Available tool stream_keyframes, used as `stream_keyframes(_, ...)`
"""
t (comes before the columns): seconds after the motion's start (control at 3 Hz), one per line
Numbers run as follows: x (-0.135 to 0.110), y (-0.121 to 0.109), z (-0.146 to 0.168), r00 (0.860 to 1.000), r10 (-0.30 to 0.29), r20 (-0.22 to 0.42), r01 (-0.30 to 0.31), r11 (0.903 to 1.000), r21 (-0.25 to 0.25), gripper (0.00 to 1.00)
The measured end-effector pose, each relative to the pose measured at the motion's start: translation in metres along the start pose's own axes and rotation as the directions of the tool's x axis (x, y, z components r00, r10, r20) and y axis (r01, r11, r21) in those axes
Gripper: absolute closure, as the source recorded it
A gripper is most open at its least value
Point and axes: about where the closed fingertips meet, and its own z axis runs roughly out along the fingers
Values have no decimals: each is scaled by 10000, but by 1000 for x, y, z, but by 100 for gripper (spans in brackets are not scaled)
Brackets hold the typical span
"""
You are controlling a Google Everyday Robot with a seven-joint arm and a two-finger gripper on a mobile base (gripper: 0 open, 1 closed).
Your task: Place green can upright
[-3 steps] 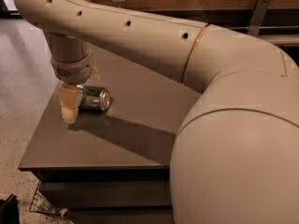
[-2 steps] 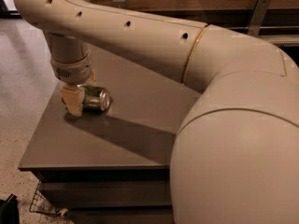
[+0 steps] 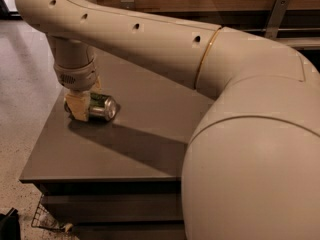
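While the green can [image 3: 103,107] lies on its side near the far left corner of the dark table [image 3: 140,149], its silver end turned toward the table's right side, the gripper [image 3: 86,96] points straight down over the can's other end. Its jaws straddle the can, one on the nearer side and one behind, and close against its body. The cream arm [image 3: 150,39] spans above the table's far half.
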Motion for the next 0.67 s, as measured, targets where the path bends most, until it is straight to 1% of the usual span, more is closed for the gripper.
stream_keyframes(0.33,-1,0,1,10000,-6,36,6,10000,6,100)
stream_keyframes(0.67,-1,0,1,10000,-8,37,8,10000,7,100)
